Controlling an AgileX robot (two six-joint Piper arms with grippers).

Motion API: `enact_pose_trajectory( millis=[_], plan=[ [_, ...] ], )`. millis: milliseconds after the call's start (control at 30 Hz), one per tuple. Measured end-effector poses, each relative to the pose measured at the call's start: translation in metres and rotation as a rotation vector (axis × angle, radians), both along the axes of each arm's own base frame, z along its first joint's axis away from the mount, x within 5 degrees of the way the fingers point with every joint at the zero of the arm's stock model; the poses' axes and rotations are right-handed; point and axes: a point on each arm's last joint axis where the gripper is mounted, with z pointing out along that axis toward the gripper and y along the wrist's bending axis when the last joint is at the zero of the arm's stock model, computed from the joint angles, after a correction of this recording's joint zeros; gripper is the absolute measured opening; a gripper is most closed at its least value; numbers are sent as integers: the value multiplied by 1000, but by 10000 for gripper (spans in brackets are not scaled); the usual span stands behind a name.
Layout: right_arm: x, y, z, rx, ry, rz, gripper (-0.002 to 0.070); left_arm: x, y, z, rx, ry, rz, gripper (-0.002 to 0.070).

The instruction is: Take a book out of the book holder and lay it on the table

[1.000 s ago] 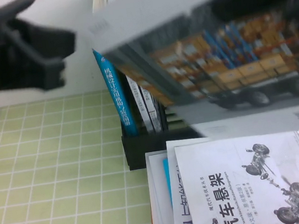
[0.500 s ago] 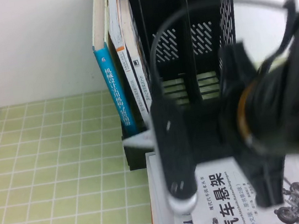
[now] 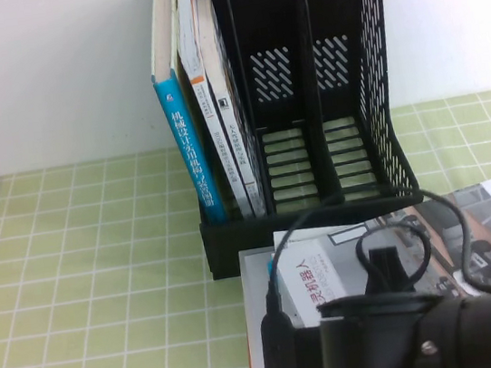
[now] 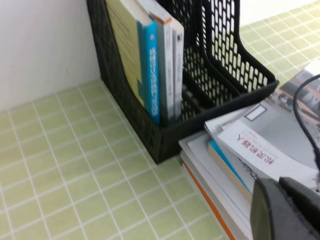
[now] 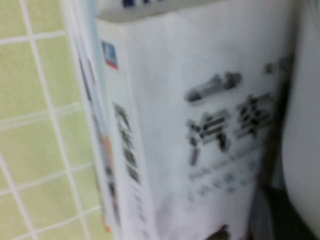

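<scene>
Standing upright at the far centre of the table (image 3: 86, 289): the book holder (image 3: 374, 56), with a blue-spined book (image 3: 187, 146) and a few thinner ones upright in its left compartment. Just near of it, held tilted over a stack of books (image 3: 259, 329) by the right gripper: the book (image 3: 332, 277), grey-white side up, red title showing. Under it in the stack, seen close from the right wrist, a white book with a car drawing (image 5: 210, 125). Low over the near right of the stack, covering the book's near edge: the right arm (image 3: 413, 334), cable looping above. Right gripper beneath it, spread or closed impossible to tell. Left gripper in sight only from the left wrist.
</scene>
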Motion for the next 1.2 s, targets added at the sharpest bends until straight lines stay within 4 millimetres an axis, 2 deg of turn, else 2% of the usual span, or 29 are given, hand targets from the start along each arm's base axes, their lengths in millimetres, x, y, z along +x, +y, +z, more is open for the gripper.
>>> enact_pose_trajectory(
  millis=[100,200,267,367,467,600,733,800,900,967,1067,1100,1200],
  plan=[
    [-2,3,-11,-3,39,-52,22,2,-3,-8,-13,31,-15,-3],
    [-2,4,-14,-1,44,-72,68,2,-6,-10,-22,43,-36,-3],
    [-2,4,-14,7,34,-85,139,2,-7,-11,-30,42,-52,-3],
    [1,4,-13,19,-5,-114,288,1,-9,-10,-40,38,-74,-3],
    [0,5,-14,30,8,-119,389,1,-9,-10,-34,27,-86,-3],
    [-9,7,-17,36,138,-58,426,-6,-7,-7,-23,-20,-108,-3],
    [-27,8,-6,120,329,23,436,-27,0,0,-51,-107,-120,-3],
    [-33,8,15,205,357,73,436,-39,4,-1,-63,-147,-120,-3],
    [-39,4,61,355,343,139,412,-55,10,-13,-86,-193,-114,-3],
    [-44,-6,95,454,312,167,329,-64,12,-28,-127,-219,-117,-3],
    [-50,-28,131,576,255,197,122,-64,10,-63,-219,-273,-119,-3],
    [-51,-38,140,609,236,198,80,-62,8,-73,-245,-289,-121,-3],
    [-51,-63,158,675,189,200,23,-44,6,-118,-284,-320,-68,-3]
  ],
)
